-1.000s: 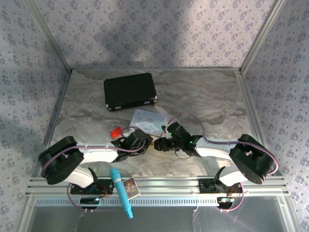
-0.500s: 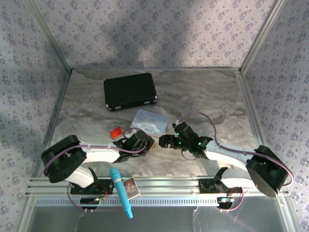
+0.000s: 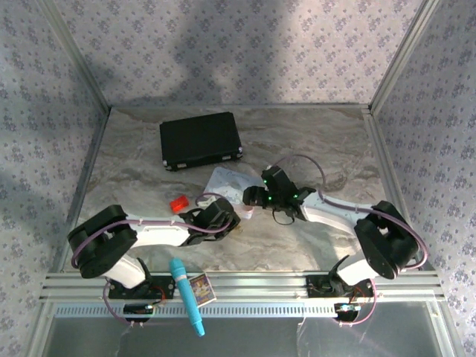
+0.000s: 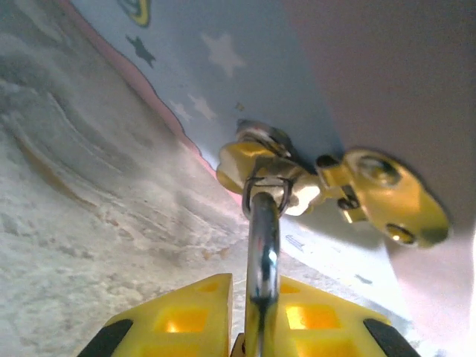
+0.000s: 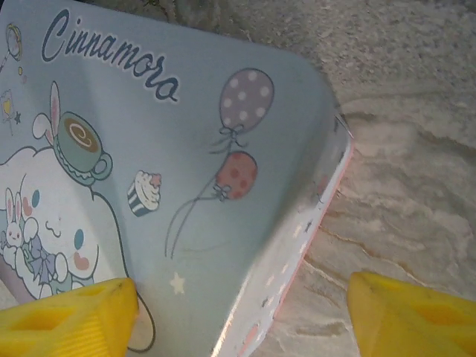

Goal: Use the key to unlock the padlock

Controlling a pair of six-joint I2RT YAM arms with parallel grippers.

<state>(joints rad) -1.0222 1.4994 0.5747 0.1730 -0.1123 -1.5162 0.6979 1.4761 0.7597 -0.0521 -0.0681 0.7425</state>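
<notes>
Since a second ago the right arm (image 3: 335, 212) has pulled away from the left arm (image 3: 149, 234) and swung up over the tin (image 3: 227, 181), and its pincer has opened. Now the right pincer (image 5: 242, 323) is wide. Its yellow fingers (image 5: 67, 316) sit far apart above the tin's lid, and it holds nothing. The left pincer (image 4: 256, 316) is squeezed narrow on the shiny loop of the padlock (image 4: 262, 245). That loop goes through the gold clasp (image 4: 271, 167) on the tin's side, so the padlock hangs on the tin, close to the table (image 3: 320, 149).

I think the step is this: the left arm holds the lock steady, and the right one has to bring the key. Where the key lies I cannot tell. Next the right pincer needs to get hold of that very small thing, line it up with the keyhole and turn it gently.

Counting, big to small: two arms, one black case (image 3: 200, 140), one tin, one blue stick (image 3: 187, 297), one card (image 3: 201, 288), one red block (image 3: 178, 203), one padlock.
</notes>
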